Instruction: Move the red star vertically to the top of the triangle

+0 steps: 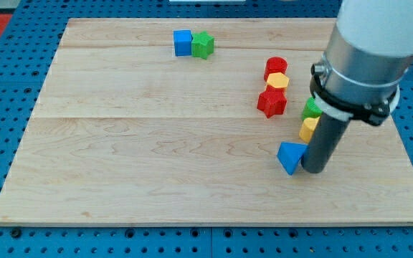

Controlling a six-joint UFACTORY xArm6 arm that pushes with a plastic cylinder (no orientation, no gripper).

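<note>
Red star (271,102) sits above-left of blue triangle (290,156); my tip (314,169), bare rod holding nothing, touches triangle's right. Approach star from its left, nudge gently.

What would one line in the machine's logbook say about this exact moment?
my tip: touching blue triangle, its right | red star: above-left of triangle, untouched | step: star not yet moved

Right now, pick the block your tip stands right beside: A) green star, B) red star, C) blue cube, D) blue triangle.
D: my tip stands right against the view's right side of the blue triangle, whereas the red star lies further up the board.
</note>
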